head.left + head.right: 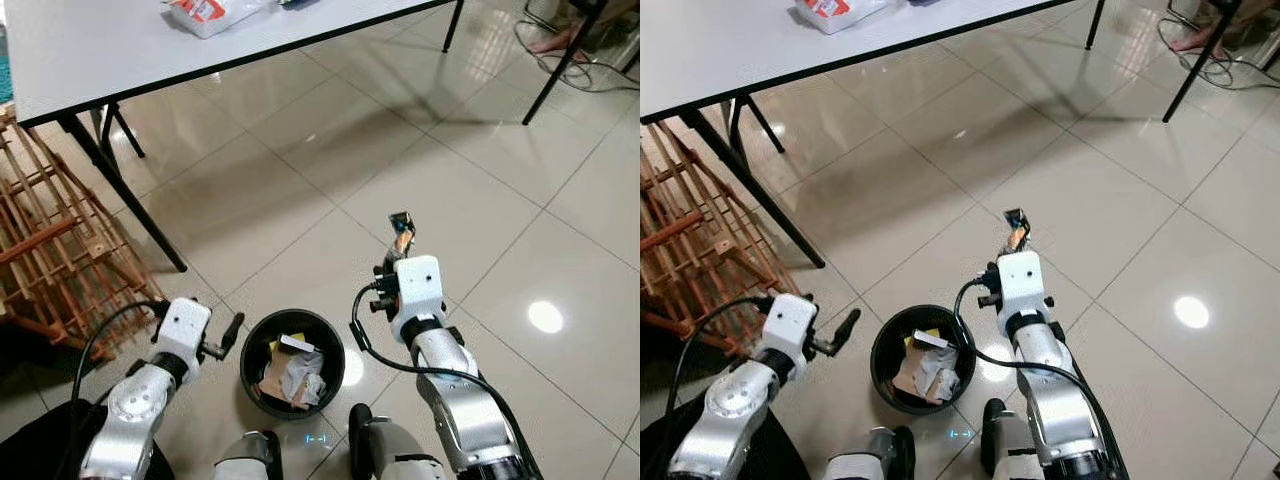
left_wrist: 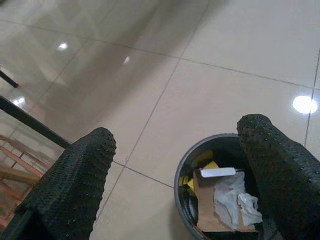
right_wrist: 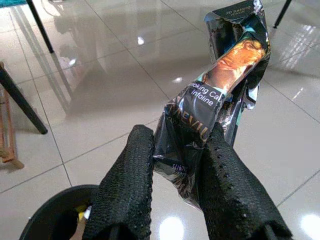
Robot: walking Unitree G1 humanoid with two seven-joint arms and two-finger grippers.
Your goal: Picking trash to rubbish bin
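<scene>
The left gripper [image 2: 175, 170] hangs wide open and empty beside the round black rubbish bin [image 1: 257, 341], which holds crumpled paper and card scraps, partly hidden by its rim. The right gripper [image 3: 175, 185] pinches a crumpled glossy dark foil cigarette wrapper [image 3: 220, 85], its long axis pointing away from the fingers, above the glossy tiled floor [image 1: 480, 190] just right of the bin.

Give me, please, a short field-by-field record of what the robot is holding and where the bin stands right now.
right gripper: shut on a crumpled cigarette pack, held above the floor beside the bin, not over it
left gripper: open, empty, beside the bin
bin: black, round, on the tiled floor between the arms, already holding paper and card scraps
table: white, ahead, with a packet on it
step left: pack not yet dropped in
</scene>
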